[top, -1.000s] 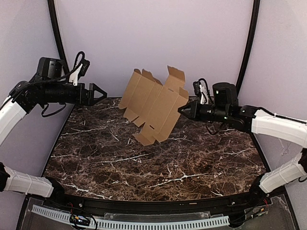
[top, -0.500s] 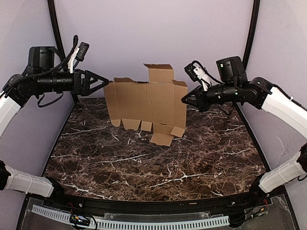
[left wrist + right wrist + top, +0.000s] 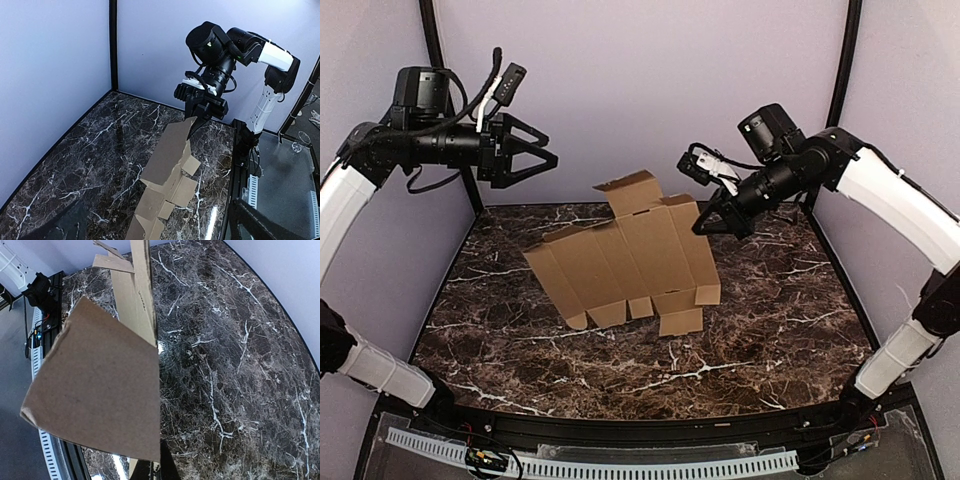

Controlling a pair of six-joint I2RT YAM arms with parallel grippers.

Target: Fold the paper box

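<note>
Pinching the paper box [image 3: 620,265], the right gripper [image 3: 704,224] hovers.

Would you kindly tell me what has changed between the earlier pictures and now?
The right pincer swung the paper box from slanted through upright, then tipped it forward and lower, bottom flaps now near the marble table. The left pincer rose slightly and edged rightward. Unchanged: the right pincer shut on the sheet's upper right edge, the left pincer open and clear of it.
</note>
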